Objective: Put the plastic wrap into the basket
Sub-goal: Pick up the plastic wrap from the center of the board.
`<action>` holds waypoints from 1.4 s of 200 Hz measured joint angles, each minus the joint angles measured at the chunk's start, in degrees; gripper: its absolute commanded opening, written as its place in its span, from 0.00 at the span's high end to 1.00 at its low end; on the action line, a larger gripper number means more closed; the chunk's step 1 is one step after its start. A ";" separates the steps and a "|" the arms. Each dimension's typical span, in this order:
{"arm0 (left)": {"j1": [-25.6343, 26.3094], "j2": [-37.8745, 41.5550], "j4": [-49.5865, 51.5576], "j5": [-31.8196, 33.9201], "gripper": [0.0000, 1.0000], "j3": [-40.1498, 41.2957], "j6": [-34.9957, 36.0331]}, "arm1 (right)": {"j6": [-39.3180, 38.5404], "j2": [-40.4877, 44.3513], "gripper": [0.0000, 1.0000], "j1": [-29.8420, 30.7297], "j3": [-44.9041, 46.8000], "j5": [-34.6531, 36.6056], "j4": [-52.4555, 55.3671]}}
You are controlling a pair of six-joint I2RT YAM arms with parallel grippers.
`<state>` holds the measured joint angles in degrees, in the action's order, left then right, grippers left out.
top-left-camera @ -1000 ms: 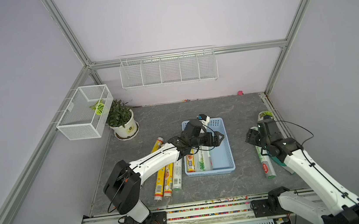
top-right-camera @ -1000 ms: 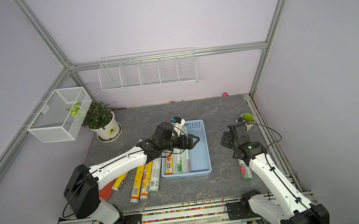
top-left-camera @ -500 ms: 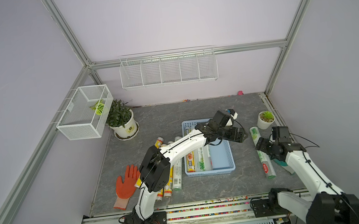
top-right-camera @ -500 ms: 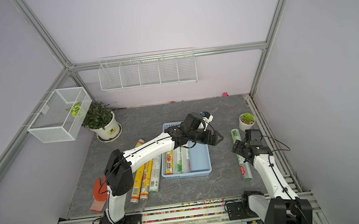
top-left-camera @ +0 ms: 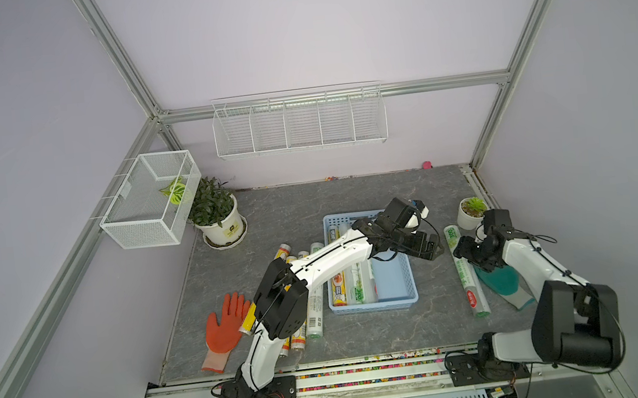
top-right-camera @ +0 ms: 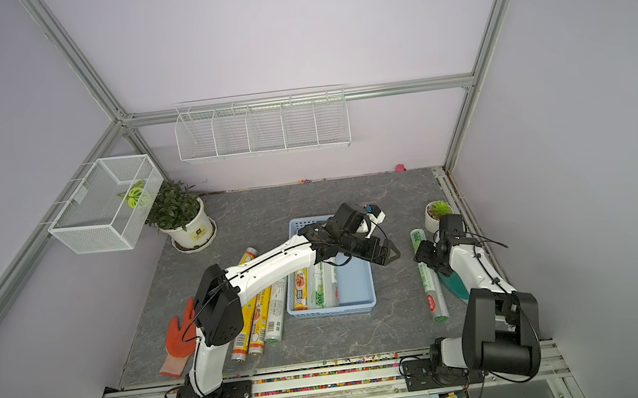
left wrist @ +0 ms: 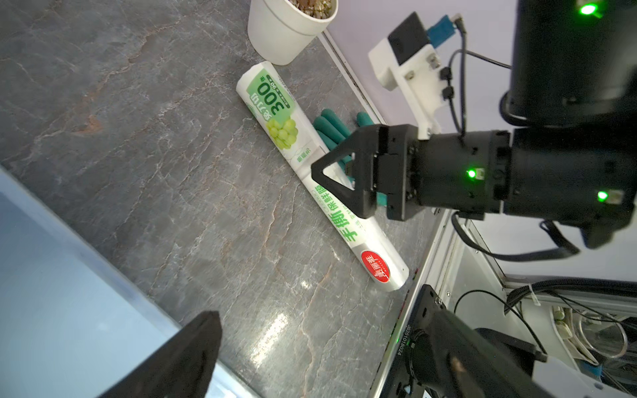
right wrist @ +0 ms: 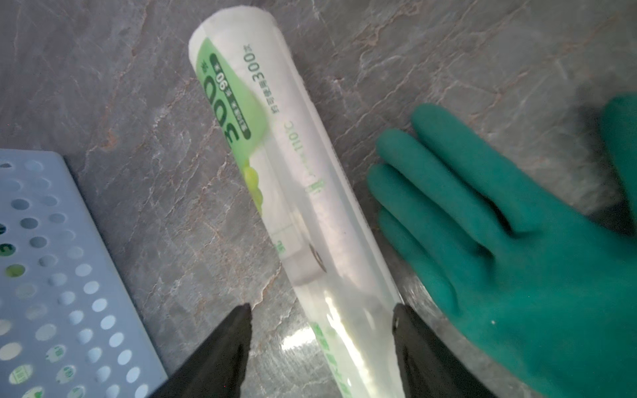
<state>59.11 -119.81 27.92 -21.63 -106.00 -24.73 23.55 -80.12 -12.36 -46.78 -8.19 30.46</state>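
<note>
Loose rolls (top-right-camera: 259,319): several, yellow and white, lie on the table (top-left-camera: 271,221) at 9 o'clock of the basket (top-right-camera: 331,311). They are partly hidden, next to an orange glove (top-right-camera: 176,340), and nothing grips them.
Lone roll (top-left-camera: 467,273): flat on the table at 3 o'clock of the basket, apart from it, just beside a green glove (right wrist: 499,241).
Right gripper (right wrist: 321,306): fingers spread astride the lone roll, one at its side, the other showing a gap. It is not clamped and nothing is lifted.
Basket: a yellow roll (top-left-camera: 338,286) and at least one white roll (top-left-camera: 359,290) lie lengthwise in its 9 o'clock half. The 3 o'clock half is bare.
Left gripper (top-left-camera: 431,246): fingers wide and empty, hanging just past the basket's 3 o'clock rim, between basket and lone roll.
Progress: partway, by the look of it. A few rolls are packed. The lone roll seems next, once the right gripper closes, and the loose rolls remain after that.
</note>
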 measured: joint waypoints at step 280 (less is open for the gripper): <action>-1.25 10.29 -9.73 6.45 0.00 15.37 -1.16 | -1.79 -11.96 0.31 20.02 -7.52 7.78 10.10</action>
<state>57.87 -109.51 18.20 -15.18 -90.63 -25.89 21.76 -92.07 7.66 -54.30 -0.40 40.56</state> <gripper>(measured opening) 0.999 0.708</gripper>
